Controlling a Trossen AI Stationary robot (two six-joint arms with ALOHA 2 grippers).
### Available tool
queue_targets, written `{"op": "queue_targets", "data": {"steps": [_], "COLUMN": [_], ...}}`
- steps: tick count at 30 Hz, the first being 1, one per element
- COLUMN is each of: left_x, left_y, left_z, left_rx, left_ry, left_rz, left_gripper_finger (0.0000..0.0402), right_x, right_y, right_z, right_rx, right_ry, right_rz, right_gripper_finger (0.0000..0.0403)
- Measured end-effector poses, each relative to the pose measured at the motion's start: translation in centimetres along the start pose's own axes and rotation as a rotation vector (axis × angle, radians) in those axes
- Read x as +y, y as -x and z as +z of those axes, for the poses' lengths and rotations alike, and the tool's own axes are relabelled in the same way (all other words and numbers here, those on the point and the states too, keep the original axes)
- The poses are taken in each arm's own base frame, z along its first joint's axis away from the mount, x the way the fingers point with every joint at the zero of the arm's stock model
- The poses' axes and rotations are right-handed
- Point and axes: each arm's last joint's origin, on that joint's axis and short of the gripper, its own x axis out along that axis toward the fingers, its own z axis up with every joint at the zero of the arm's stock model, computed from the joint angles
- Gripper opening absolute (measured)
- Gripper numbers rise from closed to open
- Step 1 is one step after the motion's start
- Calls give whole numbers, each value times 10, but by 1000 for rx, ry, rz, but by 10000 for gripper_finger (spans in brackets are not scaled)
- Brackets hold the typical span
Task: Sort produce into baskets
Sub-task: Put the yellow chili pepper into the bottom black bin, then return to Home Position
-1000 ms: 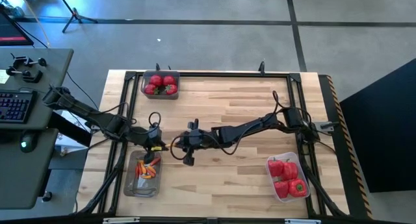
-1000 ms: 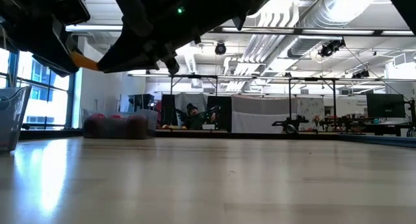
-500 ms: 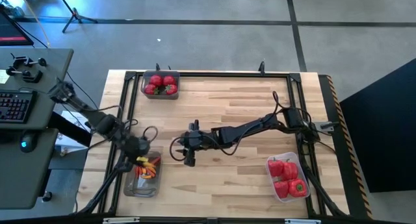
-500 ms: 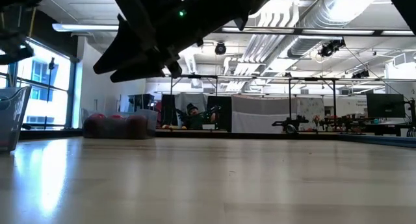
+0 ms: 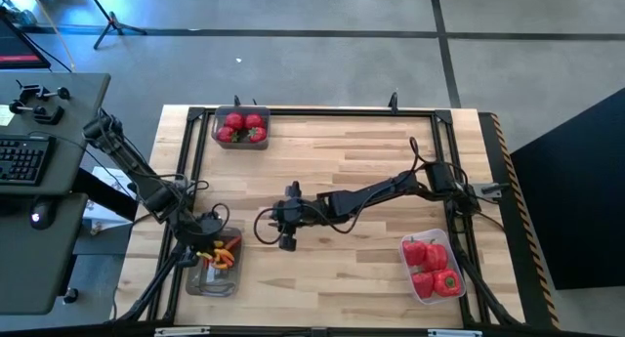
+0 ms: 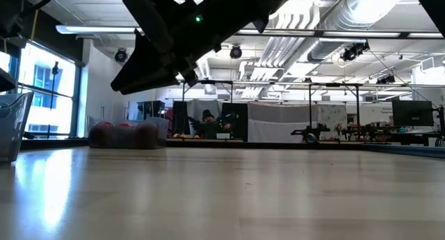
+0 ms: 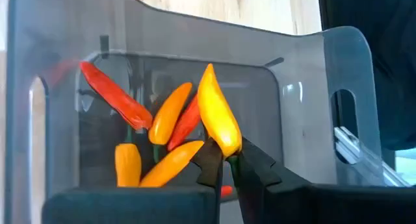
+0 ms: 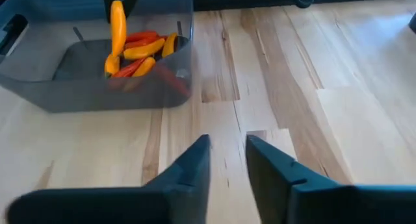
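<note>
Wooden tabletop (image 5: 371, 151) below us; left gripper (image 7: 226, 160) pinches the yellow-orange pepper (image 7: 218, 117) by its stem end above the tub (image 7: 338, 113), seemingly light and slick. Right gripper (image 8: 227, 152) stands slightly parted, empty.

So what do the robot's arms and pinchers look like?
Two thin dark arms, left arm and right arm, with black cables looping along them. The right gripper has two flat dark grey fingers; the left gripper has pointed black ones.
</note>
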Motion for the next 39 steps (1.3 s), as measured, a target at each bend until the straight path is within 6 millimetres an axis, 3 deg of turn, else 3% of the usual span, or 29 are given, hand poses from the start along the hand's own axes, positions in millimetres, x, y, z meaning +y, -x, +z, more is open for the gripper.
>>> {"op": "queue_targets", "data": {"steps": [6,12,16,20,22,25,33,39], "left_x": [1,4,4,7,11,16,33,46], "left_y": [0,0,6,14,19,24,35,42], "left_z": [2,6,11,17,21,29,58,76], "left_rx": [-23,-35,-76,-133,-171,-237,-483,-754], "left_ry": [-39,-108,-176,-221,-235,-248,-276,-334], "left_rz": [10,16,-6,-45,-49,-82,3,114], "left_gripper_finger": [68,128,111,48,16,8,1,0], "right_x": [-3,-10,-9,-9,-10,-17,-47,-62], "right_y": [-2,-7,-8,-2,8,26,71,122], "right_z": [-10,-34,-40,-42,-38,-34,-64,-79], "right_rx": [28,29,-24,-20,-35,-85,-119,-236], "right_ry": [66,49,39,48,54,60,1,-37], "right_rz": [-8,-10,37,47,48,35,-3,-2], "right_gripper_finger": [14,9,2,0,0,0,0,0]}}
